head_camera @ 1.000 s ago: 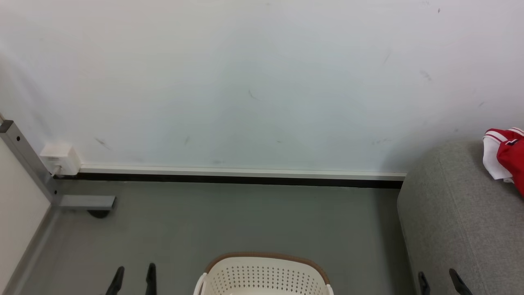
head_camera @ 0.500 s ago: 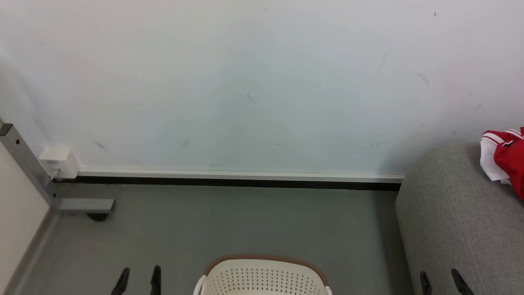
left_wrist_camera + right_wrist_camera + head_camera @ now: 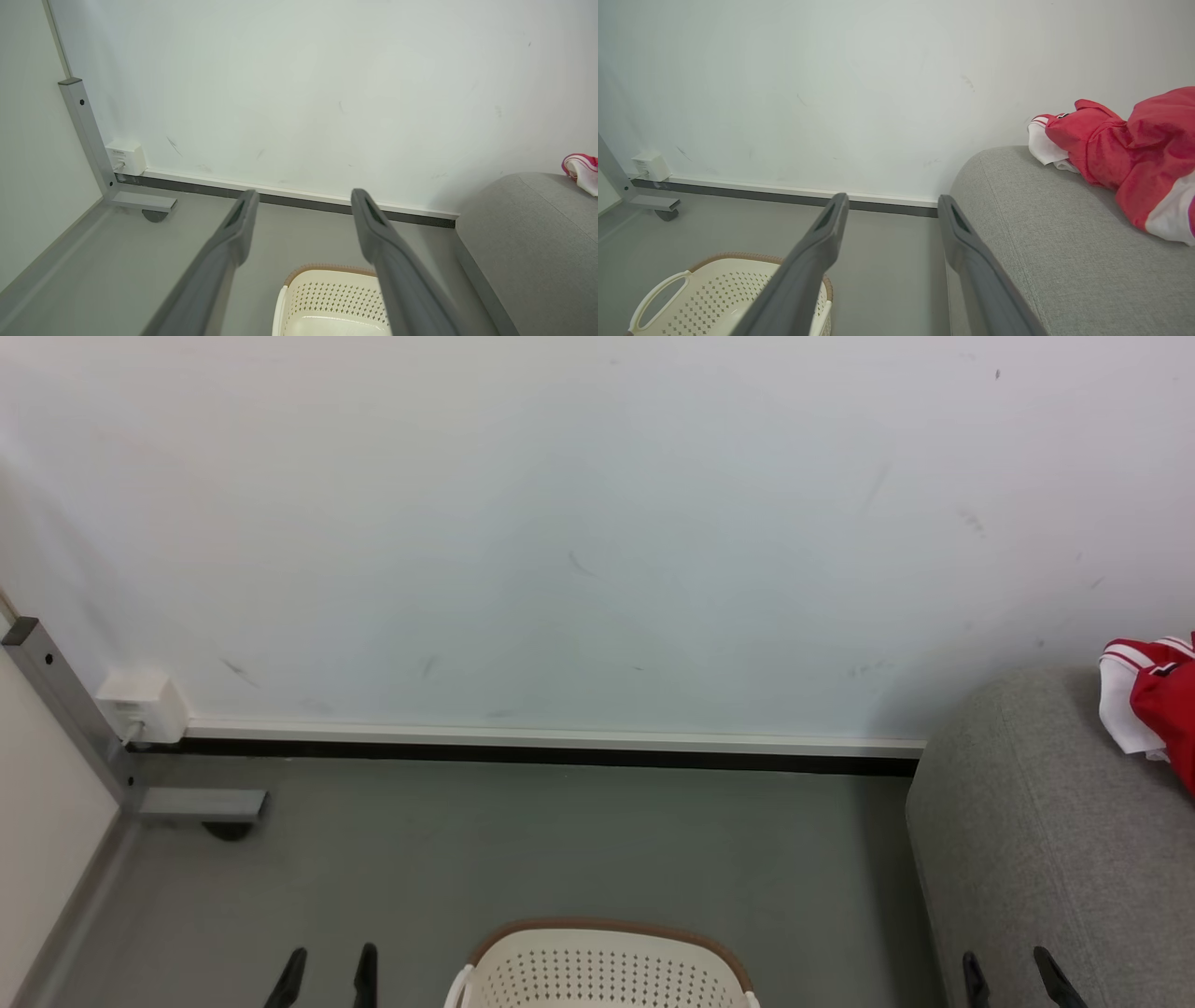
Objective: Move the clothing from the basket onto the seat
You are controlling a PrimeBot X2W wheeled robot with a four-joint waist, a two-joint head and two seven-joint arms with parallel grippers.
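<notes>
The red and white clothing (image 3: pixel 1125 149) is lying bunched on top of the grey sofa (image 3: pixel 1045 242), while the cream basket (image 3: pixel 607 975) is standing on the floor (image 3: pixel 523 840) near the sofa's rounded end. The left gripper (image 3: pixel 303 196) is hanging over the floor to the left of the basket with its two fingers spread apart and gripping nothing. The right gripper (image 3: pixel 892 198) is hovering at the sofa's near edge, its fingers likewise parted and empty.
</notes>
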